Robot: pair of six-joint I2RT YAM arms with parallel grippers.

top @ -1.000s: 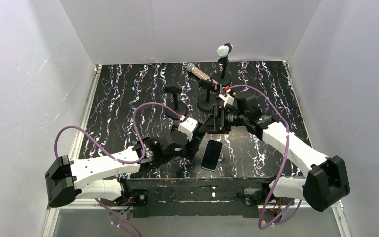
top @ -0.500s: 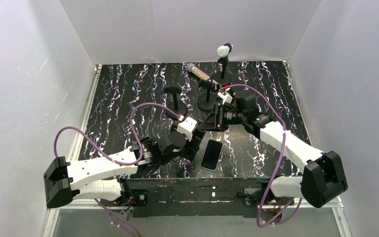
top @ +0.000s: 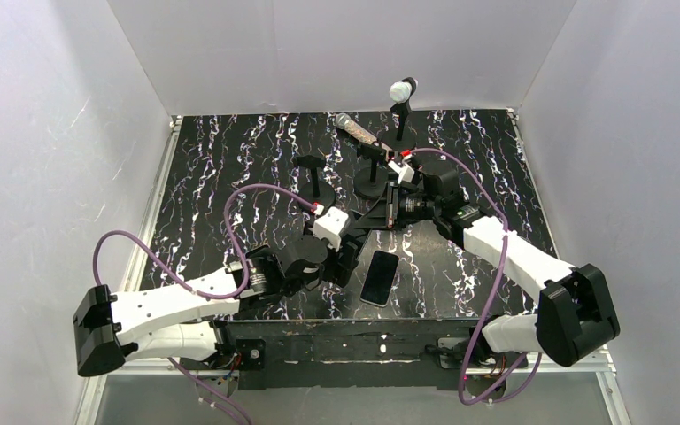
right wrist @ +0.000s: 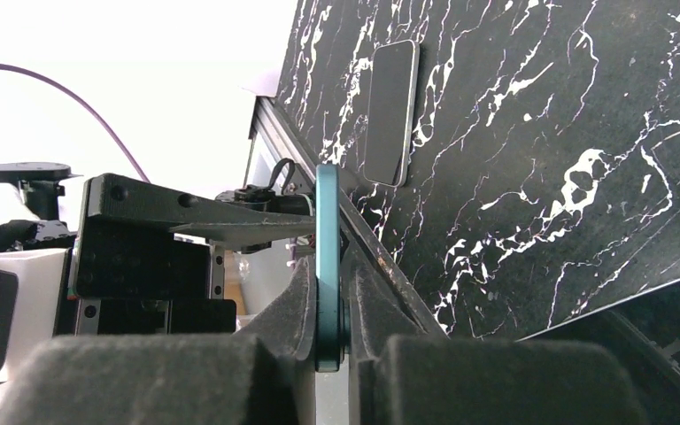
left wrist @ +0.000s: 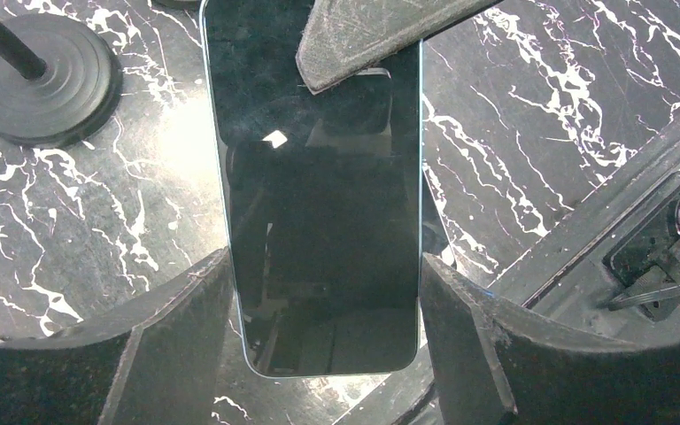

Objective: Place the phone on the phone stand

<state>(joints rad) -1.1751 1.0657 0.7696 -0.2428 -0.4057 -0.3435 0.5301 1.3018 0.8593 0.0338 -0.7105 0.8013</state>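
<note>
A phone with a dark screen and teal edge [left wrist: 319, 177] is held above the table between both arms. My left gripper [left wrist: 323, 266] is shut across its width at one end. My right gripper [right wrist: 330, 274] is shut on the flat faces of its other end [right wrist: 328, 204], and one right finger shows at the top of the left wrist view. In the top view the grippers [top: 345, 252] [top: 390, 212] meet near the table's middle. The black phone stand [top: 313, 174] stands behind them, apart from the phone.
A second phone [top: 379, 277] [right wrist: 390, 111] lies flat near the front edge. Two microphone stands [top: 372, 173] [top: 400, 115] with microphones stand at the back. A round stand base [left wrist: 40, 75] is close to the held phone. White walls enclose the table.
My right gripper has gone from open to shut on the phone's far end. My right gripper shifted slightly toward the back; the left grip is unchanged.
</note>
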